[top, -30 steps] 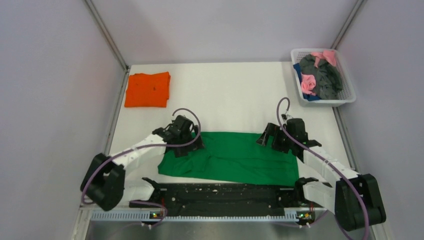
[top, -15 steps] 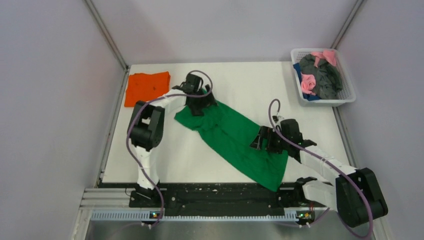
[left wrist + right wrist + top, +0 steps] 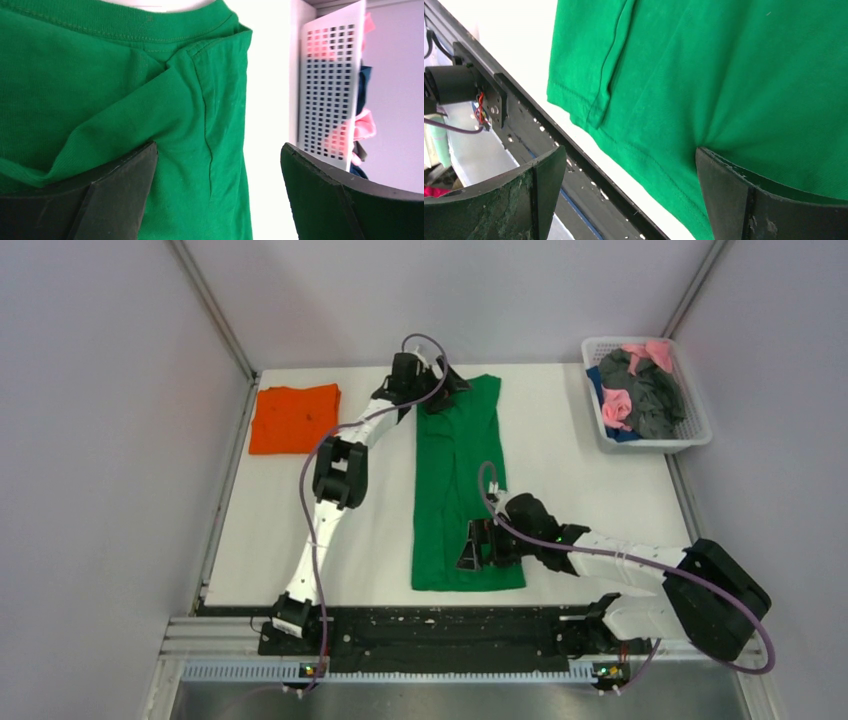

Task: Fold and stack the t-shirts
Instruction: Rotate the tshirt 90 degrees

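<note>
The bright green t-shirt (image 3: 455, 480) lies flat in a long strip running from the table's back to its front edge, collar at the far end. My left gripper (image 3: 438, 392) is open over the collar end; in the left wrist view (image 3: 217, 150) its jaws stand wide apart over the green cloth (image 3: 125, 85). My right gripper (image 3: 476, 548) is open at the hem end; in the right wrist view (image 3: 631, 155) one finger touches the cloth (image 3: 724, 75). The bright orange t-shirt (image 3: 295, 418) lies folded at the back left.
A white basket (image 3: 655, 447) with pink, dark grey and blue garments stands at the back right, and shows in the left wrist view (image 3: 325, 85). The black rail (image 3: 430, 630) runs along the table's near edge, just below the hem (image 3: 524, 125). Walls enclose three sides.
The green shirt has swung from lying across the table to lying lengthwise. The left arm stretched to the far side, the right gripper moved left and nearer. Both jaws now stand open.
</note>
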You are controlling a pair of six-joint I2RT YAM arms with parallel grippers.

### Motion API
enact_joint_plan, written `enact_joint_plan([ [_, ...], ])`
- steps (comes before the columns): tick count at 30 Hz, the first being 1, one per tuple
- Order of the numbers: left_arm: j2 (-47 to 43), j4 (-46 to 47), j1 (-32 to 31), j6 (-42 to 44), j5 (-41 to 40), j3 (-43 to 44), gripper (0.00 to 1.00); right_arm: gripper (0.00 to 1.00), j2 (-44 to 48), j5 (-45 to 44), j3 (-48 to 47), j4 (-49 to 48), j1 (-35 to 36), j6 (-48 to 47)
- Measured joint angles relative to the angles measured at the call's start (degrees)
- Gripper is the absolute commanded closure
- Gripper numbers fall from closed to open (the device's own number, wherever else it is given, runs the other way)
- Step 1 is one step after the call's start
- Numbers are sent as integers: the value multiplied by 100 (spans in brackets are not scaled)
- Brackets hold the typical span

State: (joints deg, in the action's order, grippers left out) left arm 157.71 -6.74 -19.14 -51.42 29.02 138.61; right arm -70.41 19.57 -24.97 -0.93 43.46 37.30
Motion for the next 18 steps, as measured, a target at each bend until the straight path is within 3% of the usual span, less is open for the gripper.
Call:
enact_joint_plan([
  [8,133,544,-4,-31,-409,61,1,1,-22,-269,-273,315,323,-31],
  [14,31,304,144,382,-782,94,1,1,1093,-1259,-402,931,328,-85],
  [18,-516,-205,251,820,-962,-221,1,1,1832,-2090,-435,1333,323,74],
])
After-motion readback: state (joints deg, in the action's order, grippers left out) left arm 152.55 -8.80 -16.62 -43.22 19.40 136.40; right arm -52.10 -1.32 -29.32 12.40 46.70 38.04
